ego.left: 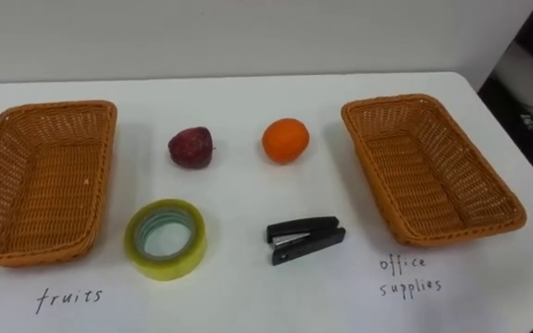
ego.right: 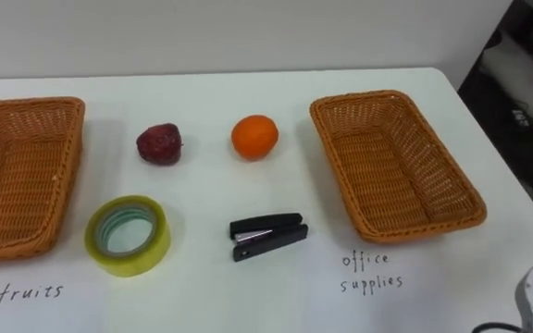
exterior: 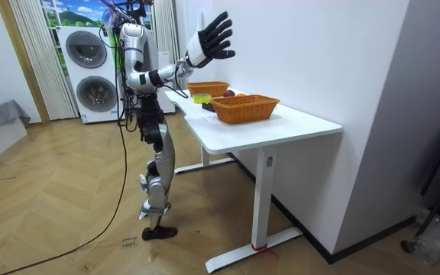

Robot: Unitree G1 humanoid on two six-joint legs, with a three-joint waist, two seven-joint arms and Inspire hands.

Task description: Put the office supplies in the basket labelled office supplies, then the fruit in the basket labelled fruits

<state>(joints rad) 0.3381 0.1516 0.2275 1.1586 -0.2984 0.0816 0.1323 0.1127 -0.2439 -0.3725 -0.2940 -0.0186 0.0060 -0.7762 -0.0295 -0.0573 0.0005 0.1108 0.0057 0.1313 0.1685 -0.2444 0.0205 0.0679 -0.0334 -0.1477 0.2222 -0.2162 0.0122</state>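
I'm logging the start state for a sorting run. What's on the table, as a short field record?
table: white
left basket: wicker, empty, fruit label in front
right basket: wicker, empty, office-supplies label in front
far row between baskets: dark red fruit, orange
near row: tape roll, black stapler
right hand: raised at head height, fingers spread, holding nothing
sorted so far: nothing

On white table [ego.right: 211,296], two wicker baskets, well apart: left basket [ego.right: 17,176] cut off by the view's left edge, right basket [ego.right: 391,166] seen whole, set at an angle. Betw. them, back row: dark red fruit [ego.right: 159,144] left, orange [ego.right: 254,136] right, not touching. Front row: yellowish tape roll [ego.right: 128,235] lying flat, black stapler [ego.right: 268,237] to its right. Handwritten label [ego.right: 30,294] on table in front of each basket.
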